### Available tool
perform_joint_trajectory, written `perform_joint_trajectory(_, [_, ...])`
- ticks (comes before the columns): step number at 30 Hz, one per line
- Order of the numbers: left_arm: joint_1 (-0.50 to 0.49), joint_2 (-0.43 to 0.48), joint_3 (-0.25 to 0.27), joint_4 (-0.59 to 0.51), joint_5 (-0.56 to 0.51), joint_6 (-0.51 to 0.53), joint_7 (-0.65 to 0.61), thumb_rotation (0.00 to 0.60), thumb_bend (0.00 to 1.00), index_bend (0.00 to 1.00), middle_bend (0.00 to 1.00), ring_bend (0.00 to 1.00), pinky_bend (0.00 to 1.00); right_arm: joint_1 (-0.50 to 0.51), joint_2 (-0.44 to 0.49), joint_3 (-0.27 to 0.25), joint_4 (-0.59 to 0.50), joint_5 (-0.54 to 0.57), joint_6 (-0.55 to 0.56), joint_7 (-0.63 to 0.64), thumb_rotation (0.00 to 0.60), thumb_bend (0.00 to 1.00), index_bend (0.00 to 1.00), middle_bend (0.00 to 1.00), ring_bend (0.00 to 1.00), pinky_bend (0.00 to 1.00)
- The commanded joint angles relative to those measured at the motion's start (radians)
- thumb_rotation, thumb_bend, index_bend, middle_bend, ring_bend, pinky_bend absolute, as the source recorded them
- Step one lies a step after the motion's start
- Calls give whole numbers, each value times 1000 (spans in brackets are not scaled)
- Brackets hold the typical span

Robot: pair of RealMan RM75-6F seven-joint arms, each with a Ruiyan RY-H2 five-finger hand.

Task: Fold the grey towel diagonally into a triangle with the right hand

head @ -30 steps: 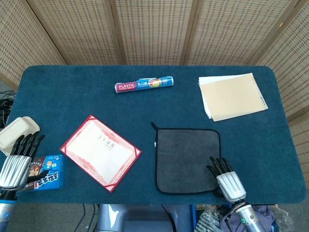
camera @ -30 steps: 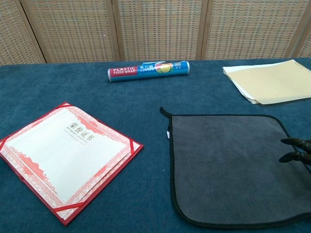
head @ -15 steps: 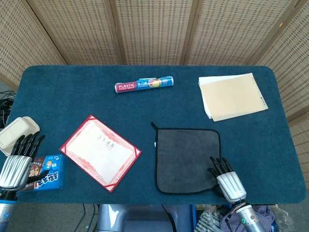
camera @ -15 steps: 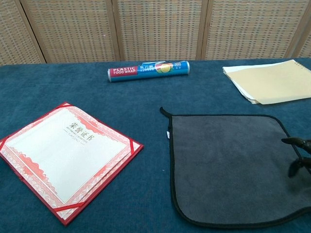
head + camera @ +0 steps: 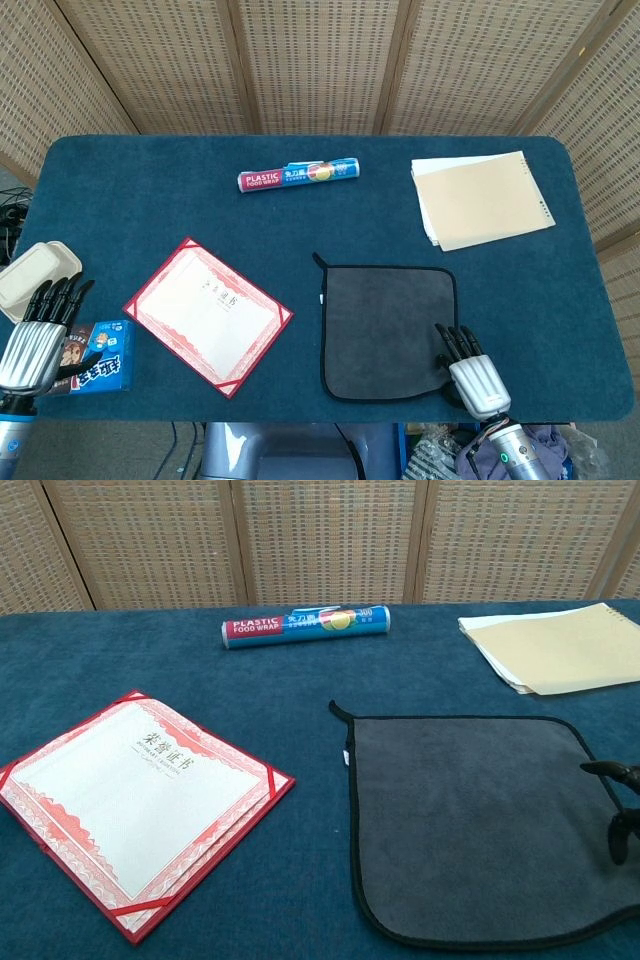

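- My right hand [image 5: 468, 366], fingers apart and holding nothing, sits at the near right corner of the flat, black-edged grey square towel [image 5: 385, 328].
- The far left corner lies diagonally opposite; my left hand [image 5: 36, 333] is well apart.

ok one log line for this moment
towel: flat, unfolded | right hand: over its near right corner, no grip | left hand: idle
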Motion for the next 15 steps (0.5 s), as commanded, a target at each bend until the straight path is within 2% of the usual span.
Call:
perform_joint_trajectory(1, [0, 0, 0, 0, 1, 0, -2, 600, 118, 0, 0, 0, 0, 0, -1, 0, 2, -1, 2, -2, 600, 291, 463, 5, 0, 0])
perform_joint_trajectory(15, [0, -2, 1, 3, 3, 2, -2, 600, 118, 0, 0, 0, 0, -1, -18, 1, 27, -16, 27, 16, 600, 291, 621, 153, 0, 0])
